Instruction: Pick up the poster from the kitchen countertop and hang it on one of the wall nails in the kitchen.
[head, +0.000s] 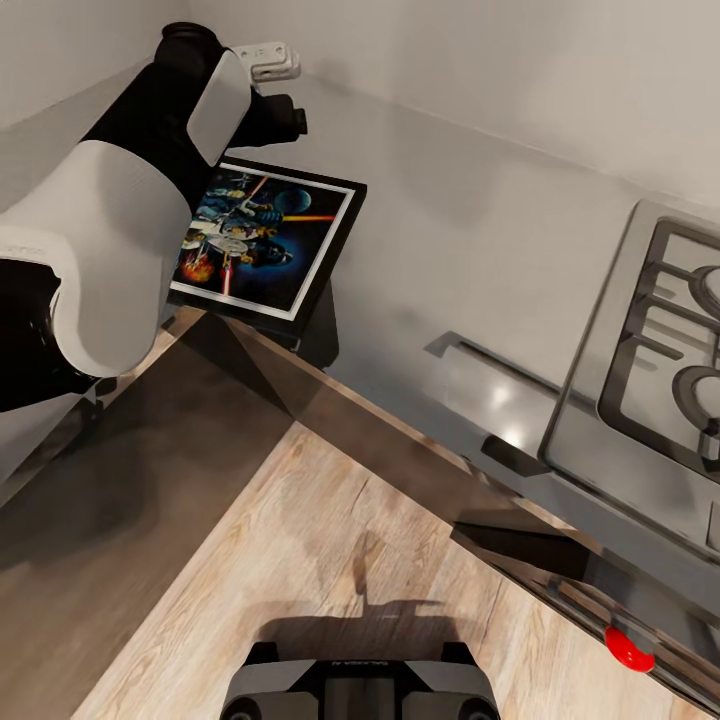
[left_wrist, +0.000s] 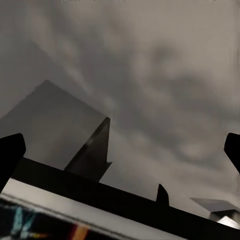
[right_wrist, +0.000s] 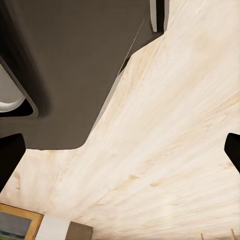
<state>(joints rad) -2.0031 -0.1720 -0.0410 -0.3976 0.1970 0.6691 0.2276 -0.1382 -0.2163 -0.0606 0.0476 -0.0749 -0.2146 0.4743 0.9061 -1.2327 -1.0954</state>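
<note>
The black-framed poster (head: 265, 240) lies face up on the light grey kitchen countertop (head: 450, 230), in its corner, with its near edge at the counter's front. My left arm reaches over the poster's left side, and my left gripper (head: 285, 118) hovers past the poster's far edge near the wall. In the left wrist view the left gripper (left_wrist: 120, 155) is open, its dark fingertips (left_wrist: 10, 155) wide apart, and the poster's black frame (left_wrist: 100, 197) runs just in front of them. My right gripper (right_wrist: 120, 155) is open over the wooden floor, holding nothing.
A steel gas hob (head: 650, 340) with grey grates sits in the counter at the right, a red knob (head: 628, 650) below it. A white wall socket (head: 268, 60) is behind my left arm. Dark cabinet fronts (head: 400, 440) face wooden floor (head: 330, 560). My base (head: 360, 690) is at the bottom.
</note>
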